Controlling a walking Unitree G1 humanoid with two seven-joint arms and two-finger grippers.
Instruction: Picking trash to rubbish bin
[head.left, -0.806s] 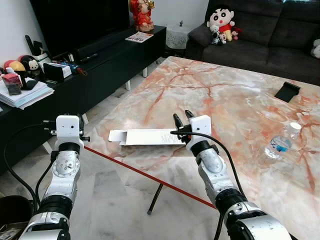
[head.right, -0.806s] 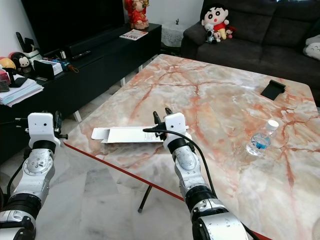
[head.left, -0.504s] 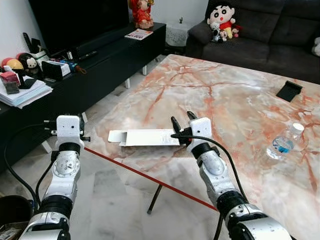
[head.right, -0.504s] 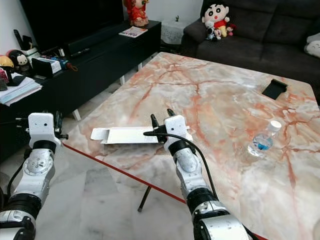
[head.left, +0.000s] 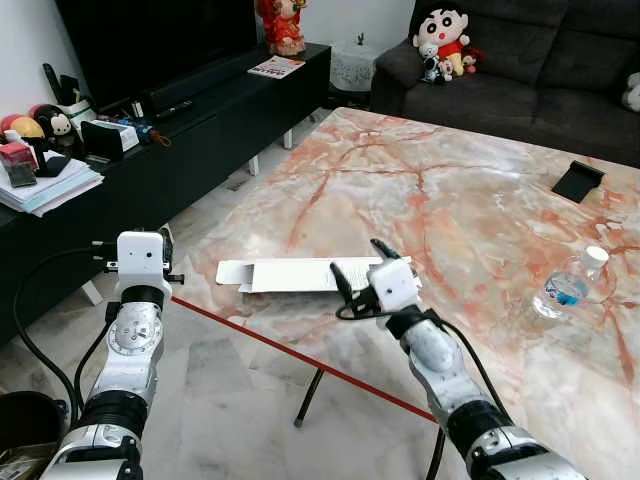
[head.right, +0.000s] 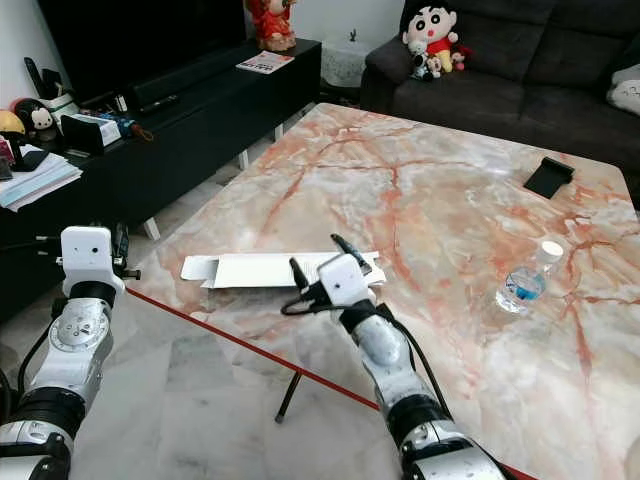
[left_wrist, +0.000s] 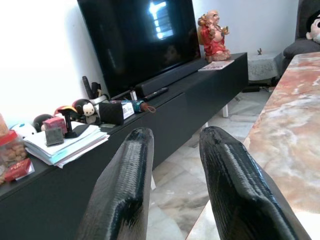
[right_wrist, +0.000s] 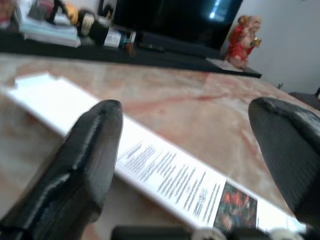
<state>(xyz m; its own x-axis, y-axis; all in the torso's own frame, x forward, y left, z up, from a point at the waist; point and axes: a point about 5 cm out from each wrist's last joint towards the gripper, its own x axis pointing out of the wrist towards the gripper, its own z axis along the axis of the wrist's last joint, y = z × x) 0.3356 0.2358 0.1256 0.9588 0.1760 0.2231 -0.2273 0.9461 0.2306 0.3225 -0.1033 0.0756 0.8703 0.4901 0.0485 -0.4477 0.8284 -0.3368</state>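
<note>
The right gripper (head.left: 358, 271), just below the centre of the frame, has its 2 fingers spread wide, both held above the near end of the box (head.left: 290, 274). That box (a long flat white carton with print at 1 end) lies flat on the marble table (head.left: 480, 190), close to the red edge, running left from the gripper towards the table's corner. To grip well, the fingers should likely drop until the tips meet the marble, then close across the carton's narrow width; a flat carton could slide away if pinched too high. The left gripper (left_wrist: 175, 180), fingers slightly apart, idles at lower left beside the table.
</note>
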